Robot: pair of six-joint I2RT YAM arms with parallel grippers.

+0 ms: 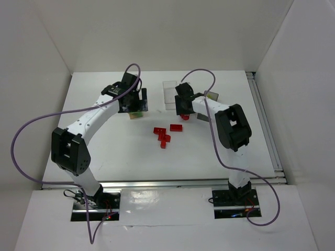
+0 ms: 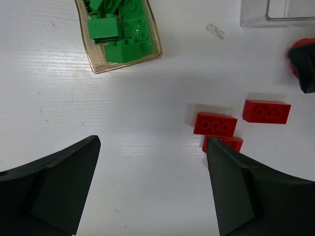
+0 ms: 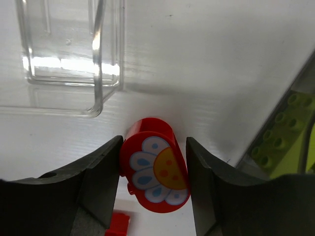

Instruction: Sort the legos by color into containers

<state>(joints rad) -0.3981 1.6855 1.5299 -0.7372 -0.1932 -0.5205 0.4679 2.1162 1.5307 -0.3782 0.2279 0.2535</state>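
Note:
My right gripper (image 3: 154,147) is shut on a red rounded lego with a flower print (image 3: 155,172), just above the table, right in front of an empty clear container (image 3: 64,54). In the top view this gripper (image 1: 183,111) is beside that container (image 1: 171,93). My left gripper (image 2: 153,142) is open and empty over bare table. A clear container holding green legos (image 2: 123,34) lies ahead of it to the left. Several red legos (image 2: 215,124) lie by its right finger; in the top view they (image 1: 166,133) sit mid-table.
A container with yellow-green legos (image 3: 285,142) sits to the right of my right gripper, partly hidden by the arm in the top view (image 1: 211,97). White walls enclose the table (image 1: 104,141); a metal rail (image 1: 267,130) runs along its right edge.

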